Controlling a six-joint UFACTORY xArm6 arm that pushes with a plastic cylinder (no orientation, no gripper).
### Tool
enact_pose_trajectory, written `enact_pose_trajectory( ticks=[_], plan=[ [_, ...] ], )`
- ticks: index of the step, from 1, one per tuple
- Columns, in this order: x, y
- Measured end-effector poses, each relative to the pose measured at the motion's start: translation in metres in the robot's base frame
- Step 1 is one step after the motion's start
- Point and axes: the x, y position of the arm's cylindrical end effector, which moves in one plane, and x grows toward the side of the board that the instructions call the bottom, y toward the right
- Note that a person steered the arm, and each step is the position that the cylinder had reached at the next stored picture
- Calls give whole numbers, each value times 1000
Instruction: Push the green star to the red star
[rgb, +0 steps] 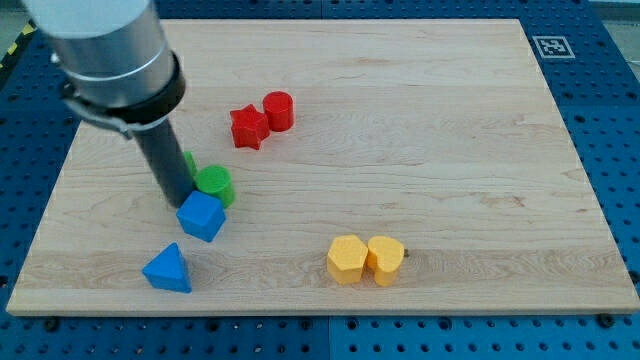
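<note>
The red star (248, 127) lies on the wooden board, left of centre toward the view's top, touching a red cylinder (279, 110) on its right. The green star (188, 162) is mostly hidden behind my rod; only a green sliver shows at the rod's right edge. A green cylinder (214, 185) sits just right of the rod. My tip (180, 203) rests on the board beside the green cylinder's left side and just above the blue cube (201, 216). The green star is below and left of the red star.
A blue triangular block (167, 269) lies near the board's bottom left. A yellow hexagon (347, 259) and a yellow heart-like block (386, 259) touch each other at the bottom centre. A marker tag (550, 46) is at the board's top right corner.
</note>
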Motion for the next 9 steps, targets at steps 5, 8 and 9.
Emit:
enact_pose_trajectory(
  ticks=[5, 8, 9],
  plan=[
    [-20, -34],
    [-45, -86],
    [-64, -90]
  ],
)
